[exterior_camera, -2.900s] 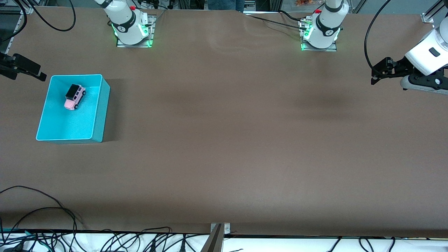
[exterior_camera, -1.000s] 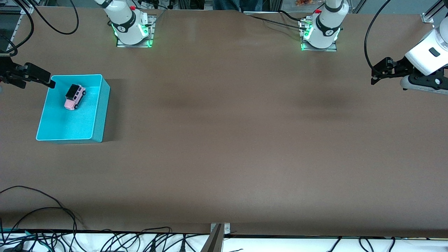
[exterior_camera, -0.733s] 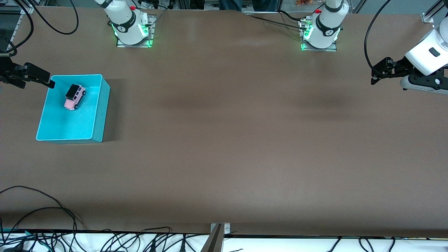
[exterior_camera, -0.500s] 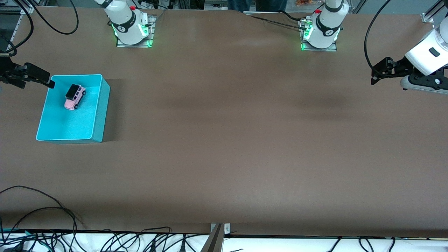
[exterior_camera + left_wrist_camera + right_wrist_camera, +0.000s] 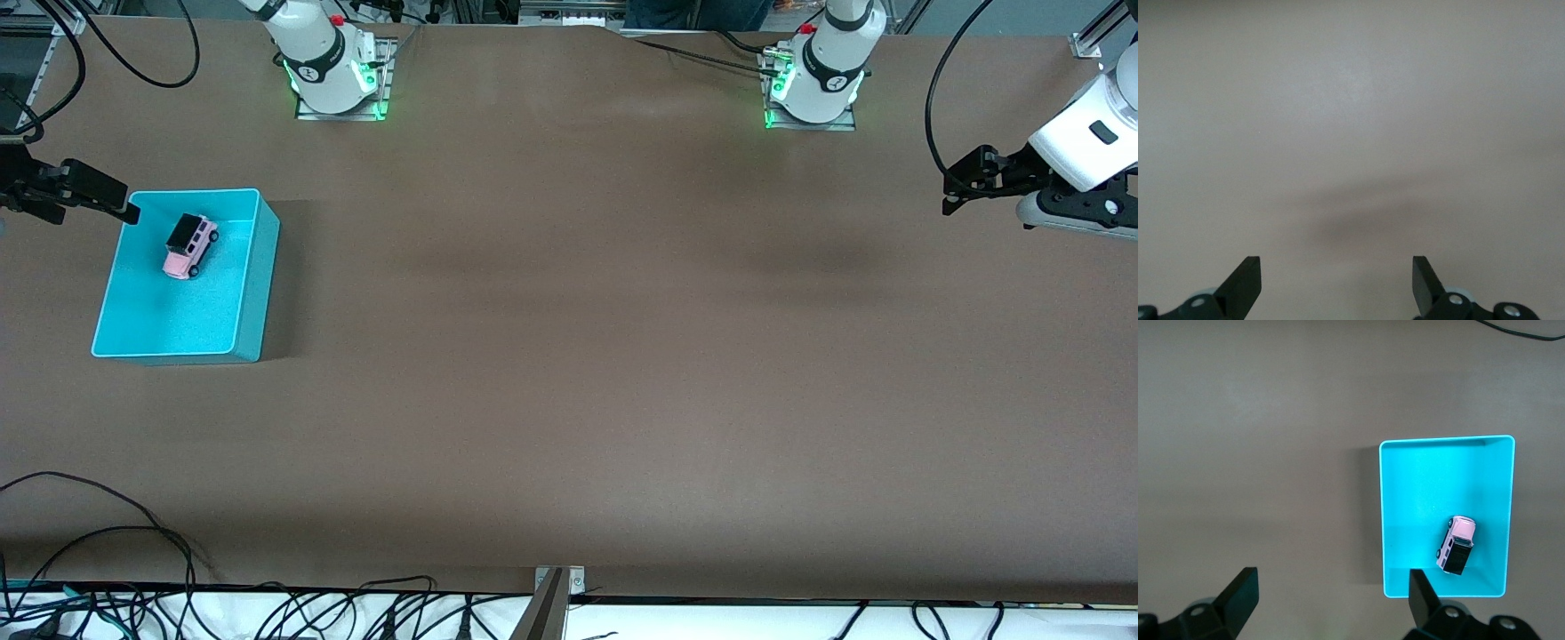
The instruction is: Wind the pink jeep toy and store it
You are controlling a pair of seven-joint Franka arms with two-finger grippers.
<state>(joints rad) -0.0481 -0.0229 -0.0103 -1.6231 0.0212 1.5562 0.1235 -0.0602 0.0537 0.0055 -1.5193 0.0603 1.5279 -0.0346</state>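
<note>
The pink jeep toy (image 5: 190, 246) (image 5: 1457, 545), with a black roof, stands on its wheels inside the turquoise bin (image 5: 260, 284) (image 5: 1425, 480), in the part of the bin farther from the front camera. My right gripper (image 5: 93, 212) (image 5: 1331, 580) hangs open and holds nothing. It is over the table beside the bin's corner, at the right arm's end. My left gripper (image 5: 953, 188) (image 5: 1335, 263) is open with nothing in it. It waits over bare table at the left arm's end.
The two arm bases (image 5: 338, 84) (image 5: 813, 93) stand along the table's edge farthest from the front camera. Loose black cables (image 5: 133, 533) lie at the nearest edge, next to a metal bracket (image 5: 558, 582). Brown tabletop (image 5: 569, 356) spreads between the bin and the left arm.
Since the earliest frame my right gripper has shifted toward the bin's corner. Over the last second nothing has moved. The jeep stays in the bin.
</note>
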